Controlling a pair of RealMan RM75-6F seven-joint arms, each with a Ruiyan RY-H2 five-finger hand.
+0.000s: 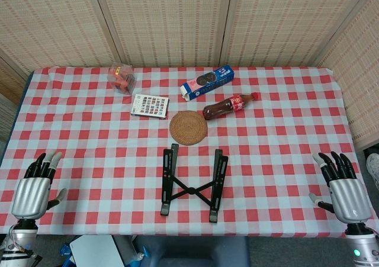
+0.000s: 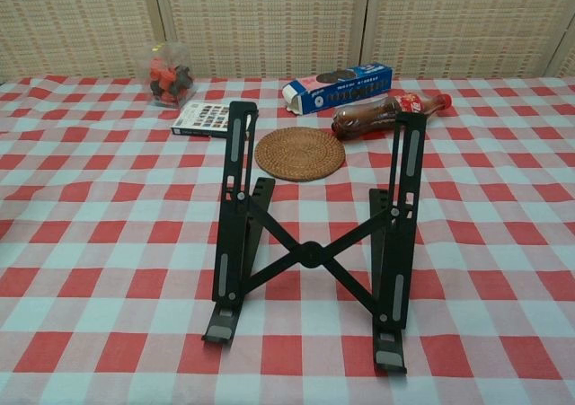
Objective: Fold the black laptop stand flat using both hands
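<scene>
I see the stand [image 1: 193, 184] propped open mid-surface [image 1: 89, 160], just in front of the coaster [image 1: 188, 128]. My left robot hand [image 1: 35, 187] and right robot hand [image 1: 342, 187] hover over the near corners, fingers apart, holding nothing.

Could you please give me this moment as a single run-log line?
stage: before contact | laptop stand: propped open, untouched | left hand: open, at table edge | right hand: open, at table edge

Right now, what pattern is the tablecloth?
Red-and-white checks on the tablecloth, clearest in the chest view.
</scene>
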